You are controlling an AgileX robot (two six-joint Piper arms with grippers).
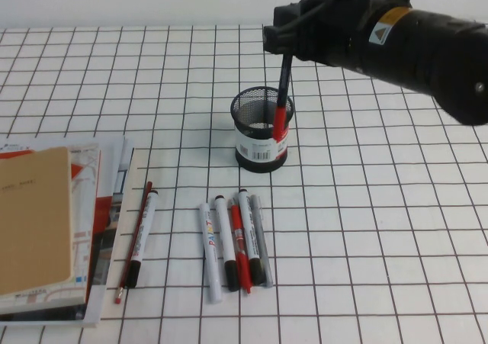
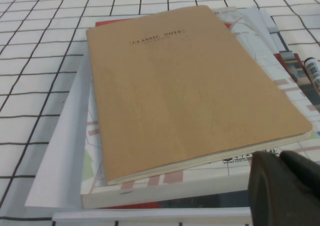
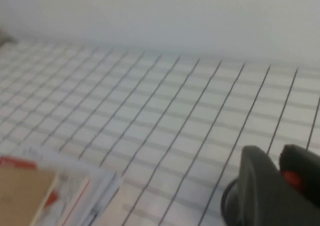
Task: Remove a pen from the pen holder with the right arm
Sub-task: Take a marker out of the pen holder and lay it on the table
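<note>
A black mesh pen holder [image 1: 261,130] with a white label stands mid-table. A pen [image 1: 281,104], black above and red below, hangs nearly upright with its red end over the holder's right rim. My right gripper [image 1: 284,48] reaches in from the upper right and is shut on the pen's top. In the right wrist view the red pen [image 3: 291,179] shows between the dark fingers of the right gripper [image 3: 275,158]. My left gripper [image 2: 278,157] hovers shut over the notebook's near edge and holds nothing; it is outside the high view.
Several markers [image 1: 236,243] lie in a row in front of the holder. Further left lie a white marker [image 1: 142,236] and a red pencil [image 1: 134,241]. A tan notebook [image 1: 32,218] tops a stack of papers at the table's left edge.
</note>
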